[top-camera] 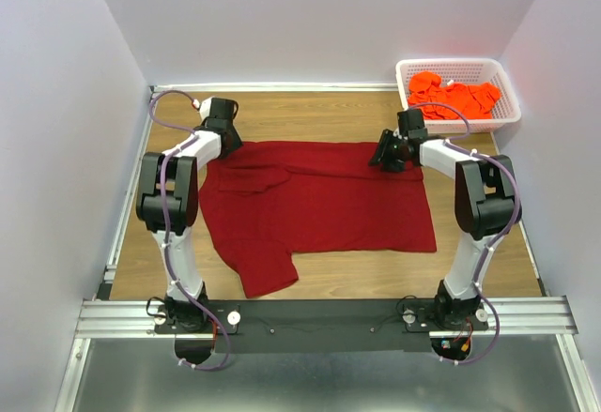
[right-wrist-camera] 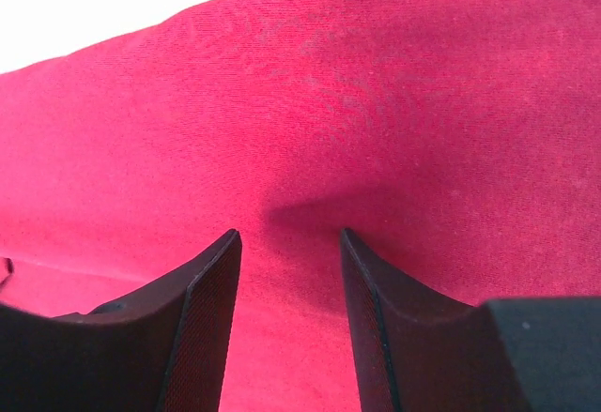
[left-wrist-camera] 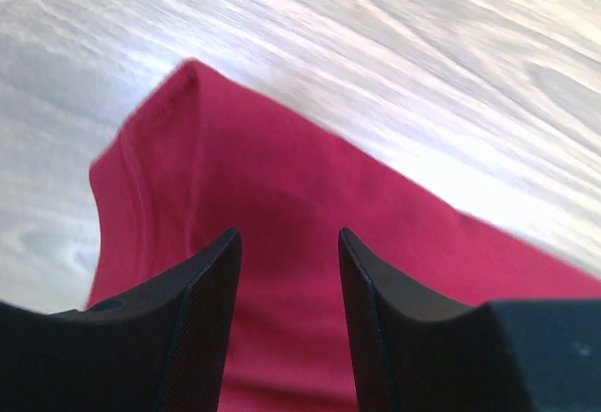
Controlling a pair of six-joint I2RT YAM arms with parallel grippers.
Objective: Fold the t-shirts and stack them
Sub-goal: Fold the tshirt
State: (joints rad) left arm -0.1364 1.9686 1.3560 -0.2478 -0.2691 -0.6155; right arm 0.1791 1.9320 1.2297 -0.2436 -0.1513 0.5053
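Observation:
The large maroon t-shirt (top-camera: 315,207) lies spread on the wooden table, one sleeve folded onto its upper left part. My left gripper (top-camera: 228,145) is open just above the shirt's far left corner, which shows in the left wrist view (left-wrist-camera: 282,196). My right gripper (top-camera: 381,157) is open over the shirt's far right edge; the cloth (right-wrist-camera: 357,102) shows between its jaws. Neither gripper holds anything. Several orange t-shirts (top-camera: 453,96) lie heaped in the white basket.
The white mesh basket (top-camera: 508,88) stands at the far right corner of the table (top-camera: 329,116). White walls close in the left, right and back sides. A metal rail runs along the near edge by the arm bases.

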